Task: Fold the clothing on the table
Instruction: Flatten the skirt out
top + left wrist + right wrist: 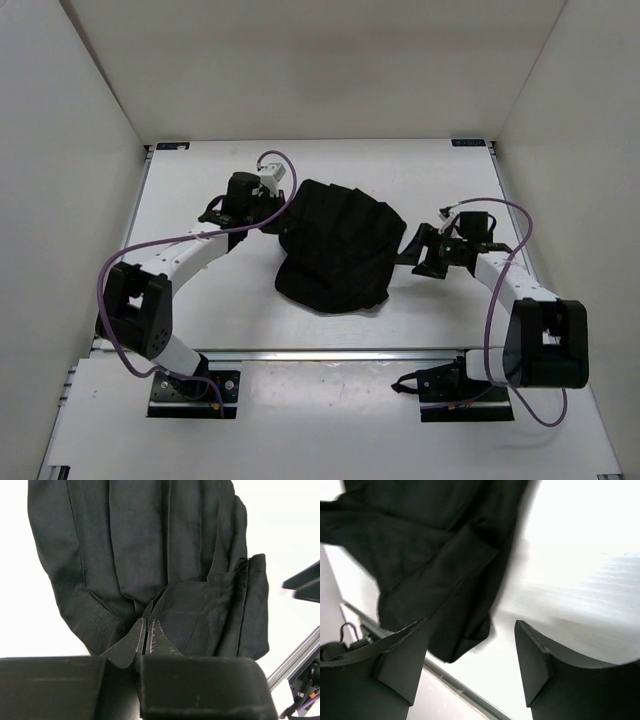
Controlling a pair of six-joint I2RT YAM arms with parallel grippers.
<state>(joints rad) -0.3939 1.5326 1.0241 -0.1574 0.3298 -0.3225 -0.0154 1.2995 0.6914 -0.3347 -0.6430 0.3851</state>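
The clothing [338, 250] lies bunched at the centre of the table [200, 300]. Only the left wrist view shows the left gripper [146, 626] pinched tight on the clothing's hem. The right wrist view shows the right gripper [471, 625] spread wide and holding nothing, with cloth filling the upper left.

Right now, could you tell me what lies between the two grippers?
The clothing lies between the left gripper and right gripper, in the top view.
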